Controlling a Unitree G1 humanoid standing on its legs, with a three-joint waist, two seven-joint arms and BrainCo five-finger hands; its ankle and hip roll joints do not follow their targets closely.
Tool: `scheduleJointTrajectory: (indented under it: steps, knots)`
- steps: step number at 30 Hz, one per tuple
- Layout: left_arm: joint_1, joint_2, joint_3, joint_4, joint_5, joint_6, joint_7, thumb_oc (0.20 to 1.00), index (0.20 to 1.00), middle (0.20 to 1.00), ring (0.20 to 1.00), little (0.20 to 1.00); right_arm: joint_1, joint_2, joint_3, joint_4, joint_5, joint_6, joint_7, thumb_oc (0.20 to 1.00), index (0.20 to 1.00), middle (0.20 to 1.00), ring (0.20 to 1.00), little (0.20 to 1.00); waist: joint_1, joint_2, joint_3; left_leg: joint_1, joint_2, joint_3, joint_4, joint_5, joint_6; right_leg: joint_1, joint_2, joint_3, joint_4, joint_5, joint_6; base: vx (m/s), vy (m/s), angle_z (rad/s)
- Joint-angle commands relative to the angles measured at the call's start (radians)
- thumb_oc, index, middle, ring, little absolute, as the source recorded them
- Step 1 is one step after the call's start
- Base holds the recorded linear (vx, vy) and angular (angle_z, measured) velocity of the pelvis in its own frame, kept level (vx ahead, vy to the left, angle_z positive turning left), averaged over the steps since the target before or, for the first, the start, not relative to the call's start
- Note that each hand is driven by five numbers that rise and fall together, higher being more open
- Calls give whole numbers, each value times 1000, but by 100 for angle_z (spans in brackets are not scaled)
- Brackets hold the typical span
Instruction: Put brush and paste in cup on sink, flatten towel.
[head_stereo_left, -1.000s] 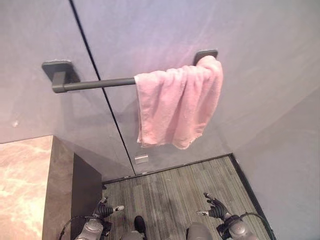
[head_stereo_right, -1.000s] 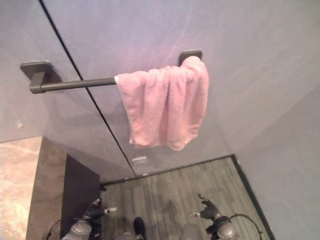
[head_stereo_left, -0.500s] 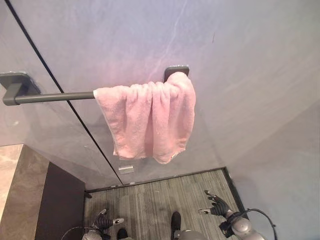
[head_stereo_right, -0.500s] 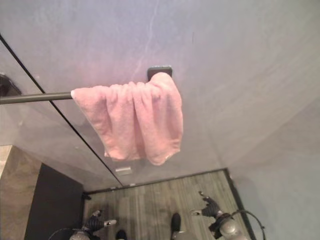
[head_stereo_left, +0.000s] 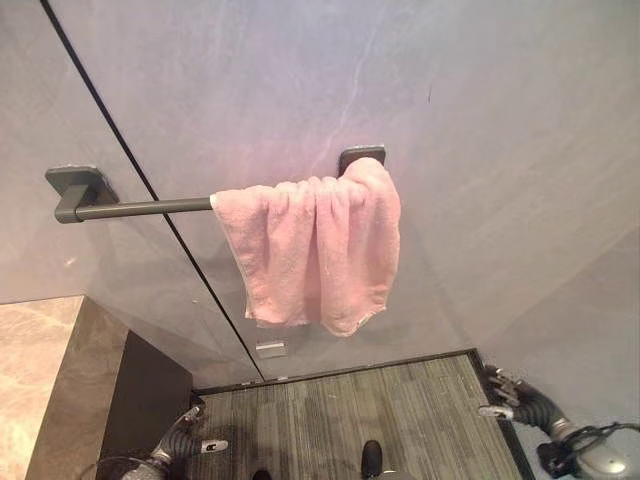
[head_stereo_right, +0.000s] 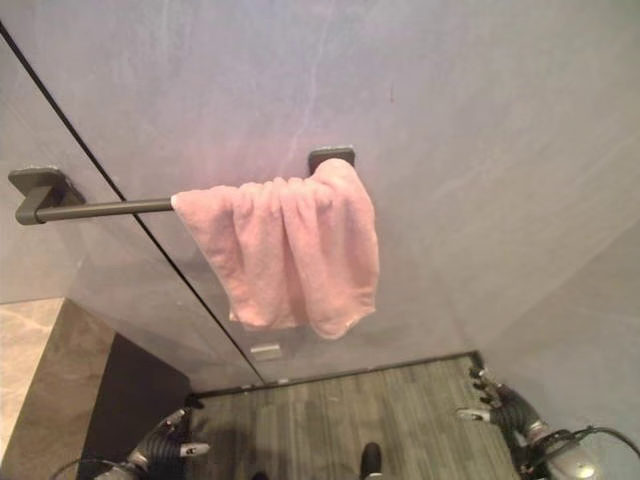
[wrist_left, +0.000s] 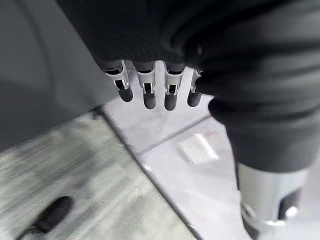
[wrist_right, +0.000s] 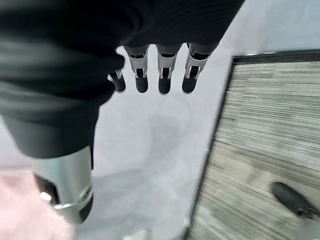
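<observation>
Towel: the pink towel (head_stereo_left: 315, 250) hangs over the dark rail (head_stereo_left: 150, 208) on the grey wall (head_stereo_left: 480, 120). It is bunched in folds at the right end of the rail, just against the right bracket (head_stereo_left: 361, 156), and it is not spread flat. Its lower edge hangs free, well above the floor.
Rail: the left part of the rail is bare, from the towel to the left bracket (head_stereo_left: 75, 185).
Wall: a thin dark seam (head_stereo_left: 150, 190) runs slanted down the wall and passes behind the rail, left of the towel.
Left hand: the left hand (head_stereo_left: 185, 440) is low at the left, above the striped grey floor (head_stereo_left: 340, 420) and well below the towel. Its fingers (wrist_left: 150, 95) are straight and relaxed in the left wrist view, and it holds nothing.
Right hand: the right hand (head_stereo_left: 520, 400) is low at the right, near the line where the floor meets the wall, well apart from the towel. Its fingers (wrist_right: 164, 80) are loose and straight in the right wrist view, and it holds nothing.
Counter: a beige marble surface (head_stereo_left: 35, 380) with a dark side panel (head_stereo_left: 145, 390) stands at the lower left.
Small plate: a small pale plate (head_stereo_left: 270, 349) sits on the wall under the towel, near the floor.
</observation>
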Motion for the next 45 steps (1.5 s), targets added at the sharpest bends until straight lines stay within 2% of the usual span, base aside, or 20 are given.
scheduleJointTrajectory:
  steps: [1,3,5,7,9,13,16,20,21,22,24,34,41,45]
  knots:
    - [-9,141,46,-137,-129,-48,-82,1000,1000,1000,1000,1000,-54,-43,-31,-53,145,-46,25,1000,1000,1000,1000,1000,-1,-45,-34,-51,-12,-6,5,117,-24,65,-58,4,5,9,84,-2,7,3]
    - [-14,226,51,-229,-176,-44,-120,1000,1000,1000,1000,1000,-77,-85,-43,-87,187,-50,42,1000,1000,1000,1000,1000,1,-43,-43,-50,-14,-11,5,114,-24,72,-59,1,5,7,84,-2,4,2]
    - [-63,296,37,-314,-232,-49,-127,1000,1000,1000,1000,1000,-153,-103,-1,-80,214,-55,25,1000,1000,1000,1000,1000,8,-42,-55,-47,-17,-15,5,110,-24,76,-62,-4,5,4,85,0,0,0]
    - [-87,303,28,-314,-266,-52,-127,1000,1000,1000,1000,1000,-191,-110,23,-77,224,-58,21,1000,1000,1000,1000,1000,9,-43,-58,-47,-18,-17,5,110,-24,78,-63,-7,5,4,85,-2,6,4]
    - [-166,331,-12,-377,-339,-52,-122,1000,1000,1000,1000,1000,-314,-131,119,-49,229,-54,5,1000,1000,1000,1000,1000,20,-44,-63,-46,-19,-23,5,110,-23,83,-66,-10,5,2,83,2,0,9]
    - [-281,331,-99,-395,-409,-48,-114,1000,1000,1000,1000,1000,-489,-116,272,-6,248,-45,-5,1000,1000,1000,1000,1000,34,-45,-65,-45,-19,-31,5,110,-24,89,-66,-15,5,1,81,9,-1,8]
    - [-374,301,-171,-379,-428,-46,-99,1000,1000,1000,1000,1000,-629,-77,382,43,236,-40,-26,1000,1000,1000,1000,1000,45,-46,-64,-49,-18,-37,5,112,-24,90,-65,-17,5,-1,78,2,-6,5]
    - [-422,279,-202,-369,-426,-44,-88,1000,1000,1000,1000,1000,-702,-51,437,61,232,-37,-36,1000,1000,1000,1000,1000,49,-46,-61,-53,-17,-39,5,114,-24,89,-65,-20,5,-2,77,0,-2,3]
    - [-481,240,-239,-356,-400,-45,-73,1000,1000,1000,1000,1000,-784,-1,486,92,219,-33,-57,1000,1000,1000,1000,1000,57,-46,-55,-63,-15,-46,5,118,-25,83,-65,-25,5,-3,75,-3,-6,10]
    - [-482,239,-239,-355,-400,-45,-73,1000,1000,1000,1000,1000,-785,-1,487,93,219,-33,-57,1000,1000,1000,1000,1000,56,-45,-55,-63,-15,-47,5,118,-25,83,-65,-25,5,-3,75,-9,-12,15]
    - [-531,190,-270,-331,-372,-43,-57,1000,1000,1000,1000,1000,-861,57,523,123,202,-27,-79,1000,1000,1000,1000,1000,61,-45,-43,-76,-12,-52,5,123,-28,77,-64,-30,5,-4,73,-9,-11,16]
    - [-582,34,-309,-291,-318,-37,-11,1000,1000,1000,1000,1000,-956,195,542,160,194,-14,-133,1000,1000,1000,1000,1000,63,-44,-25,-87,-6,-65,5,126,-32,77,-59,-38,5,-11,64,-1,-2,3]
    - [-589,-41,-316,-277,-310,-19,11,1000,1000,1000,1000,1000,-941,255,511,145,194,-10,-164,1000,1000,1000,1000,1000,58,-44,-32,-79,-5,-65,5,121,-29,88,-57,-41,5,-16,61,0,0,0]
    - [-594,-69,-324,-251,-307,-12,16,1000,1000,1000,1000,1000,-926,258,506,131,184,-6,-165,1000,1000,1000,1000,1000,55,-47,-36,-76,-7,-65,5,119,-28,93,-58,-44,5,-17,61,0,0,0]
